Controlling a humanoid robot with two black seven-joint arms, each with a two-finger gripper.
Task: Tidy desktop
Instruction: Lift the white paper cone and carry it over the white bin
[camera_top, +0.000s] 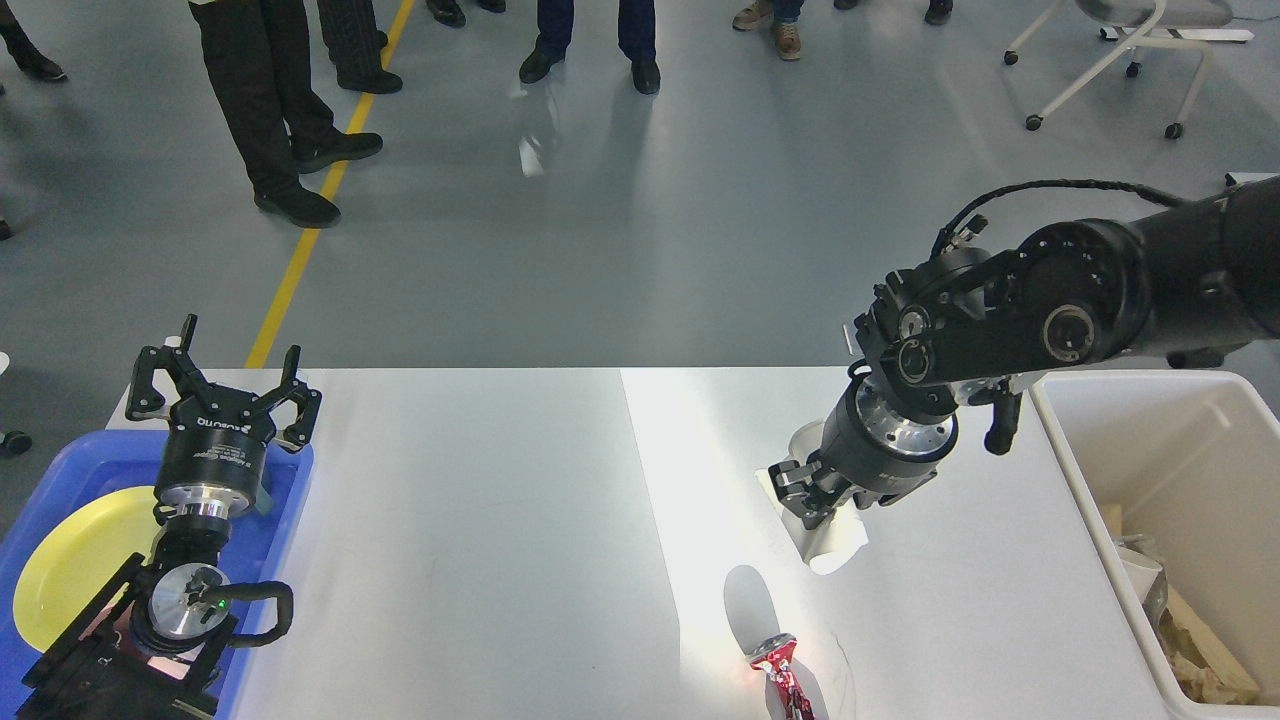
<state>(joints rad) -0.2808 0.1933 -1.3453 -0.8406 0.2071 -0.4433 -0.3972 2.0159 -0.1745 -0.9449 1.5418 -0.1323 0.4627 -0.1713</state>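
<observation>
The white desktop (500, 520) fills the lower half of the head view. Above its right part my right gripper (805, 495) is shut on a crumpled white paper cup (825, 535), held in the air. A crushed red can (785, 680) lies on the desktop near the front edge, below the cup. My left gripper (225, 375) stands open over the far edge of the blue tray, holding nothing.
A blue tray (290, 500) with a yellow plate (70, 560) sits at the left end. A cream-white bin (1190, 460) with paper scraps stands at the right edge. People's legs and a wheeled chair (1110, 60) are on the floor beyond the table.
</observation>
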